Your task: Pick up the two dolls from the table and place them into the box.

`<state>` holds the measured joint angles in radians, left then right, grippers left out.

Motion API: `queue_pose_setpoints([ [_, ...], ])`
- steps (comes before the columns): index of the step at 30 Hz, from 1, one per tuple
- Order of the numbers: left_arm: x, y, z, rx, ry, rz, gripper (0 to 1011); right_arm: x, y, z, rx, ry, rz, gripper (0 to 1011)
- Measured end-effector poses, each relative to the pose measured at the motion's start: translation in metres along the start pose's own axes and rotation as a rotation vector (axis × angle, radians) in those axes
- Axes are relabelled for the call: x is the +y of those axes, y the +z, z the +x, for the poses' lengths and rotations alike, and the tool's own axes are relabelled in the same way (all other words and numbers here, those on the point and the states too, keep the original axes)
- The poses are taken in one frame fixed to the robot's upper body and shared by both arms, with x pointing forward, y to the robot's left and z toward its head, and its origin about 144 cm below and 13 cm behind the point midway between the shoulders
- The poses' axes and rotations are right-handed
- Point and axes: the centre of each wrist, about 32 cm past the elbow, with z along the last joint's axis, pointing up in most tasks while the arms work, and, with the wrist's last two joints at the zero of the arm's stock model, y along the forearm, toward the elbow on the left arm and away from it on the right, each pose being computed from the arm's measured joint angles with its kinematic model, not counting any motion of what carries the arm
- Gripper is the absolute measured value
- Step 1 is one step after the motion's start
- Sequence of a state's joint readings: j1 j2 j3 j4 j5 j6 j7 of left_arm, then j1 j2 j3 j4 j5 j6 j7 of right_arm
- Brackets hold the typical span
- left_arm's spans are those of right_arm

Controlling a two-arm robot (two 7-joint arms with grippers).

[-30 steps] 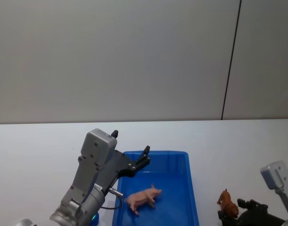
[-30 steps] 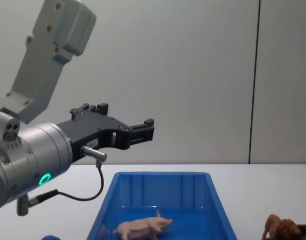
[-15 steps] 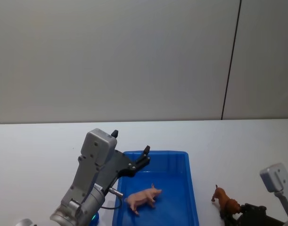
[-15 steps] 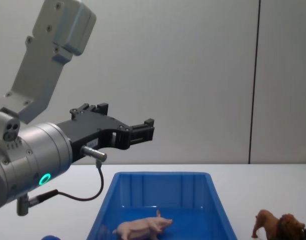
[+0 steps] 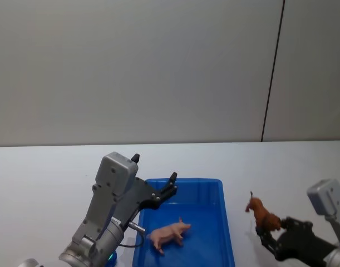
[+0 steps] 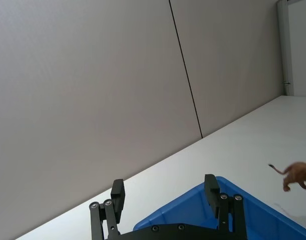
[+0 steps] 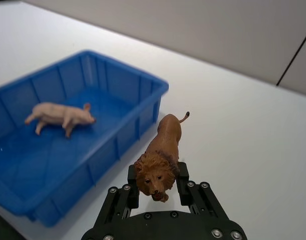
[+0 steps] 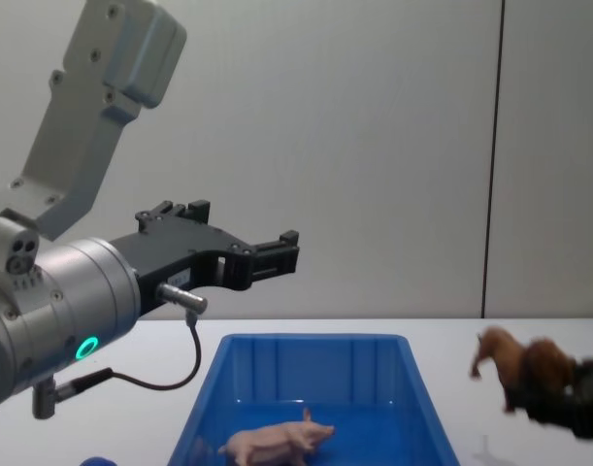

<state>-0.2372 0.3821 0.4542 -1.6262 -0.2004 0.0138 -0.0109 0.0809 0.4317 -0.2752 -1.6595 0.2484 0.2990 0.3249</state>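
The pale pink pig (image 5: 170, 233) (image 7: 60, 114) (image 8: 272, 444) lies inside the blue box (image 5: 183, 181) (image 7: 127, 67) (image 8: 315, 340). My right gripper (image 5: 270, 231) (image 7: 158, 175) (image 8: 543, 393) is shut on the brown lion (image 5: 261, 214) (image 7: 160, 150) (image 8: 514, 361) (image 6: 298, 175) at its head and mane. It holds the lion in the air just right of the box, tail pointing away from me. Above the box's left rear part hovers my left gripper (image 5: 154, 167) (image 6: 164, 186) (image 8: 243, 228), open with nothing in it.
The white table (image 5: 47, 172) stretches wide to the left and right of the box and behind it, up to a grey wall. A small blue rounded object (image 8: 97, 462) sits at the near left, beside the box.
My right gripper has lifted the lion off the table and carried it up and a little toward the box. The left arm and the pig have not moved.
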Motion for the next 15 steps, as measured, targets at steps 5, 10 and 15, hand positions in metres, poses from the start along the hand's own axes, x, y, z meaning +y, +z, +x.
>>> queue_pose_setpoints([
  [5, 0.000, 0.000, 0.000, 0.000, 0.000, 0.000, 1001, 0.003, 0.016, 0.001, -0.029, 0.023, 0.057, 419],
  [10, 0.000, 0.000, 0.000, 0.000, 0.000, 0.000, 1001, 0.010, 0.033, 0.003, -0.041, 0.062, 0.100, 419],
  [15, 0.000, 0.000, 0.000, 0.000, 0.000, 0.000, 1001, 0.027, 0.051, 0.004, -0.030, 0.132, 0.116, 418],
])
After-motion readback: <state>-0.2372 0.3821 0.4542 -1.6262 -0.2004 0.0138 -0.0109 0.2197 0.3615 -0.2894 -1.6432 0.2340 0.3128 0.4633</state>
